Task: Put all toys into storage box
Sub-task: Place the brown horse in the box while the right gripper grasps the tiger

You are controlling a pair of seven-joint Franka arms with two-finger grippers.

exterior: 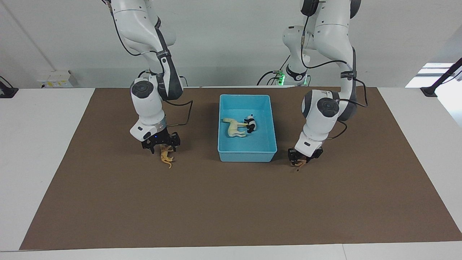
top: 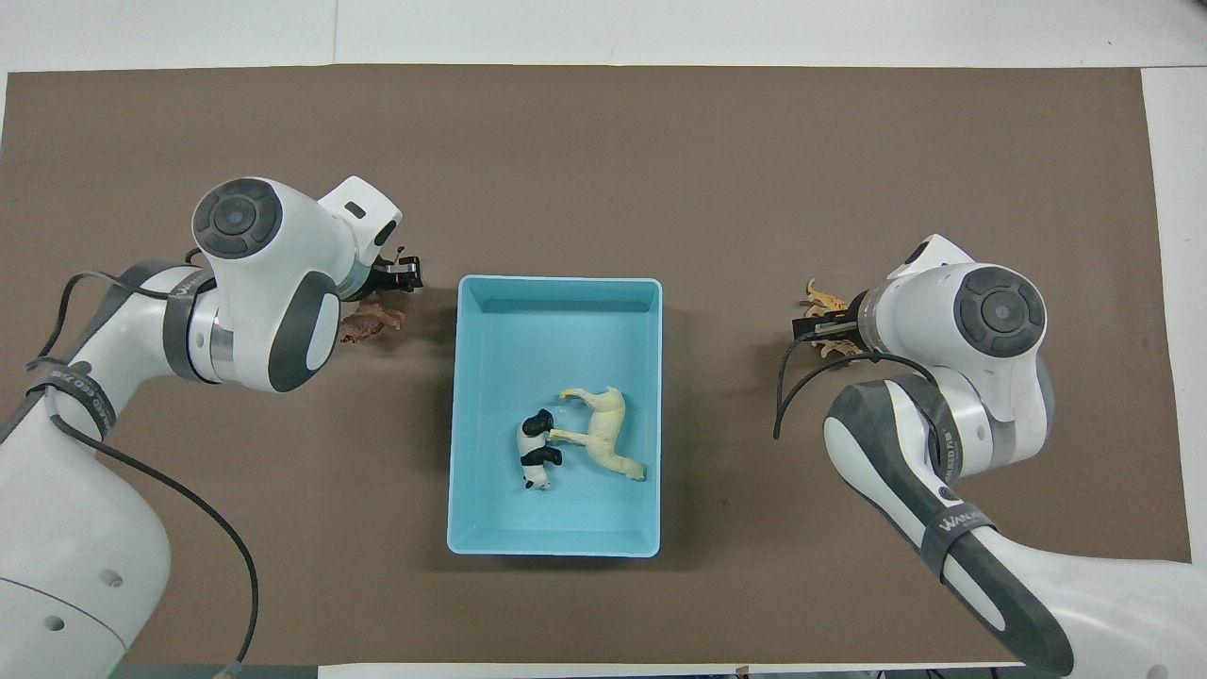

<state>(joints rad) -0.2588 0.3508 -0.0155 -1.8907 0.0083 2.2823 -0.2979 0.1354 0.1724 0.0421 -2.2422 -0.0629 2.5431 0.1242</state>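
a robotics lab: two robot arms (exterior: 151, 97) at a mat-covered table (exterior: 43, 144).

The light blue storage box (exterior: 247, 151) holds a cream horse (exterior: 234, 127) and a black-and-white panda (exterior: 250, 124) lying touching, while the orange tiger (exterior: 166, 156) and the brown lion (top: 370, 321) lie on the table at either end of it.

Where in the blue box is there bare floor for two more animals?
The storage box is bare in its half farther from the robots, up to the walls, and in a narrower strip along its nearest wall. Between them it is crowded: horse and panda lie side by side. The left pincer is at the lion, the right pincer at the tiger.
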